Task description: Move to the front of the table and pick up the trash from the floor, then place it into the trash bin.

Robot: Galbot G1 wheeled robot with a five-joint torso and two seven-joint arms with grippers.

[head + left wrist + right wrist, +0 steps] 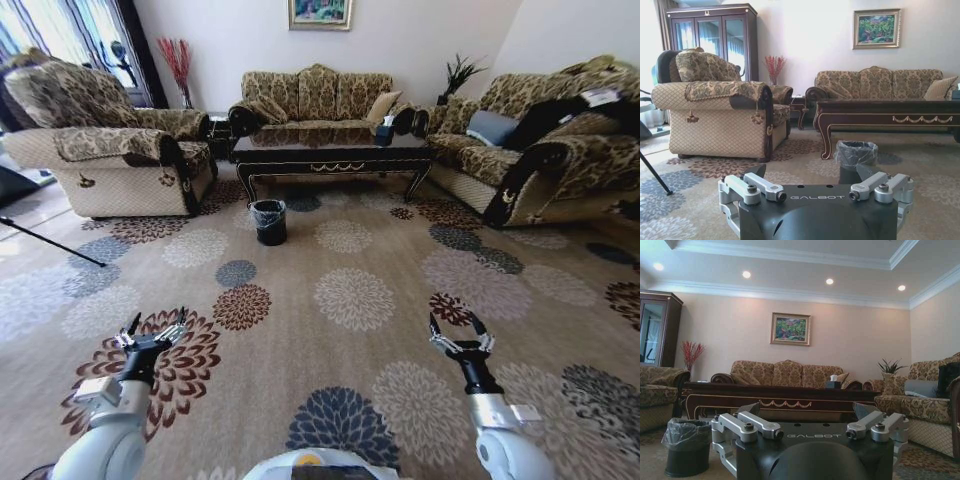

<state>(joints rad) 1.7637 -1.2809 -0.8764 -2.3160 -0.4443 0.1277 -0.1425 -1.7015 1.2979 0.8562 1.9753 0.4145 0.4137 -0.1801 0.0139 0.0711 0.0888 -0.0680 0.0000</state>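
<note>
Spreading across nearly the whole head view, the flower-patterned carpet (350,300) runs from the bottom edge up to the furniture along the top. Up there sits the sofa (315,100) at top centre, an armchair (110,150) at upper left, another sofa (540,150) at upper right. And in front of the middle sofa, upper centre of the frame, there's the table (330,155), dark and glossy, gold scrollwork on its apron, curved legs planted on the carpet. A tissue box (384,130) stands on its top toward the right end.

Just below the table's left end, standing on the carpet close to that leg, is the trash bin (268,221), black, with a greyish bag folded over the rim. No litter that I can make out on the floor from here.

Down at the bottom now: the left gripper (155,330) at lower left, fingers spread wide, holding nothing, hovering over the carpet. The right gripper (458,332) at lower right, same story, spread wide and empty. Both are well apart from the bin and the table.
</note>
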